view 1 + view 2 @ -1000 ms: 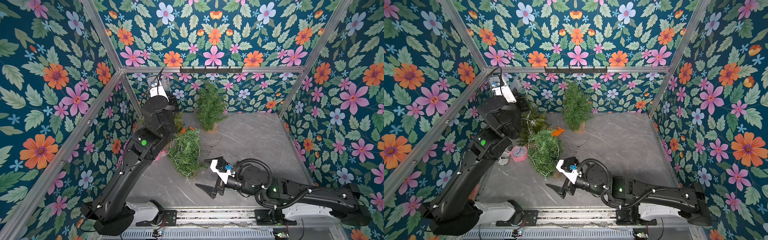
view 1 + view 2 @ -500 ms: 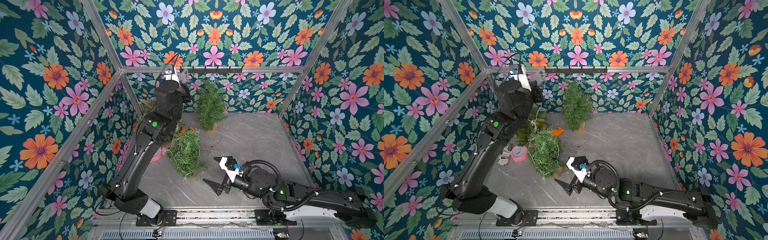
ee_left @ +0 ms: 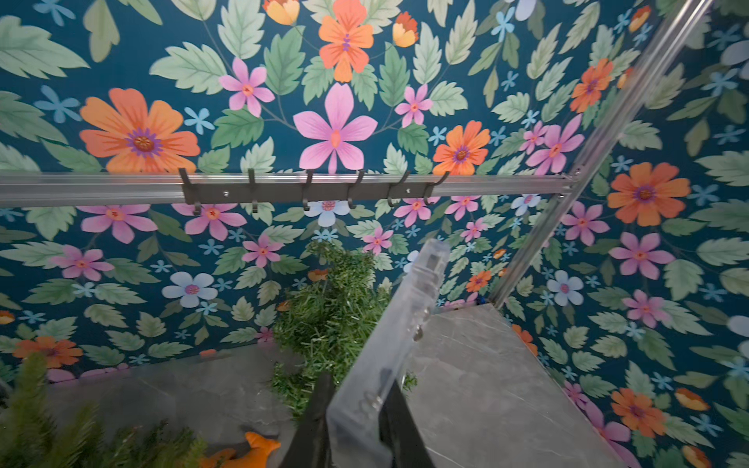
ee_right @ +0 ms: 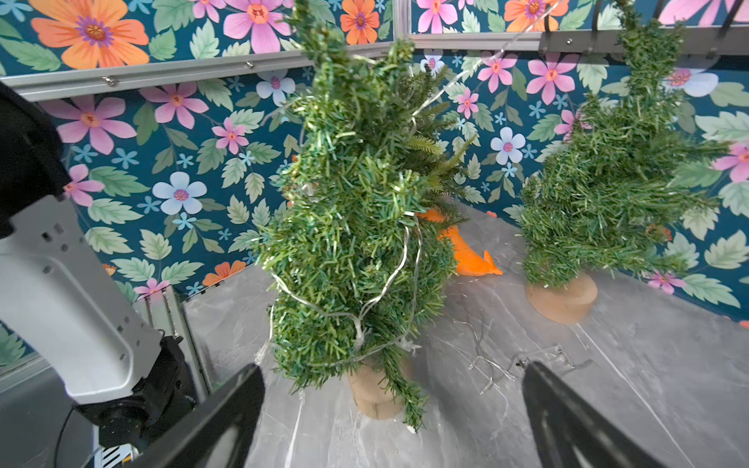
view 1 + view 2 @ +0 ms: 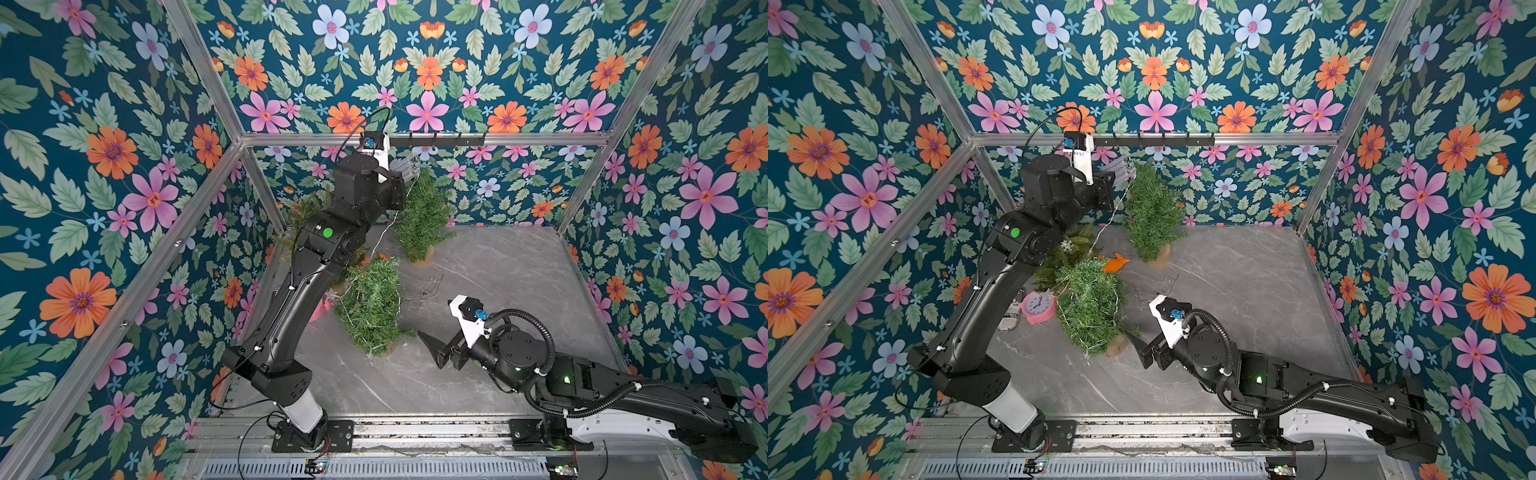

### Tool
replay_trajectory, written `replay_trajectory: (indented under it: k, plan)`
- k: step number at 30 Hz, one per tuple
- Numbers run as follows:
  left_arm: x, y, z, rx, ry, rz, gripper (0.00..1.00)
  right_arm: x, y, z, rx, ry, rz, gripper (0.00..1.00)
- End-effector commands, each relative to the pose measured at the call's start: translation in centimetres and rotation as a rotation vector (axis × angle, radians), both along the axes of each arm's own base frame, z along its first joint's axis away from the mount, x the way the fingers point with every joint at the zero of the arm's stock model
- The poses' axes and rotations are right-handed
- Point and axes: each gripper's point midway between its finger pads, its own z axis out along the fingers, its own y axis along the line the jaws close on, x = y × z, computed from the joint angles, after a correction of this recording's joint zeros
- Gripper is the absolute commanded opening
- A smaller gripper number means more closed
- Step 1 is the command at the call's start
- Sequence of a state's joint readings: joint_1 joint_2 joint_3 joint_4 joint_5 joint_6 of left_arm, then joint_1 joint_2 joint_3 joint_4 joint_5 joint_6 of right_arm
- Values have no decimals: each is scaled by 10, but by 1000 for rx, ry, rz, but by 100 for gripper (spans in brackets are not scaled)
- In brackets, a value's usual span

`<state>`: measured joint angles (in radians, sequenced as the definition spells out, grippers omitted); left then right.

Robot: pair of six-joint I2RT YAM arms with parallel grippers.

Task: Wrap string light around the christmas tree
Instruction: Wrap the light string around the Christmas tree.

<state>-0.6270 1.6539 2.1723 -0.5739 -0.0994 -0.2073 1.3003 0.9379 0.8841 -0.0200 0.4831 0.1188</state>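
Observation:
The christmas tree stands left of centre on a wooden base, with the thin string light looped round it. From its top the wire climbs to a clear battery box. My left gripper is shut on that box, high up near the back rail. To the tree's right, well above the floor, my right gripper is open and empty. It faces the trunk base, and its fingers stand apart from it.
A second tree stands at the back, a third at the left behind my left arm. An orange fish toy, a pink alarm clock and loose wire lie on the floor. A hook rack hangs on the back rail.
My left arm has sunk a little and swung to the right, carrying the clear box beside the back tree and pulling the wire taut. My right gripper has drawn back a little from the tree.

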Motion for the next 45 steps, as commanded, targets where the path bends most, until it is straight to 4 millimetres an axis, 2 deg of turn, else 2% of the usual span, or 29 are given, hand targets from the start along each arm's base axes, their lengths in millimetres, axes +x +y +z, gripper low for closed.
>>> replay_trajectory:
  k: [1,7,23,30,37,45]
  plan:
    - [-15,-19,5,-41,10,-116,0,6,-7,-2,22,31,-45,100]
    - [-39,-30,13,-47,-2,-174,0,9,-9,-5,30,41,-59,100]
    - [-96,-66,17,54,-46,-274,0,9,-14,-8,39,65,-71,100]
    - [-112,-62,15,84,-41,-248,0,9,-13,-9,40,70,-70,100]
    - [-141,-63,18,78,-55,-277,0,11,-10,-11,39,74,-72,100]
    - [-153,-48,2,101,-26,-260,0,11,-9,-16,32,85,-72,100]
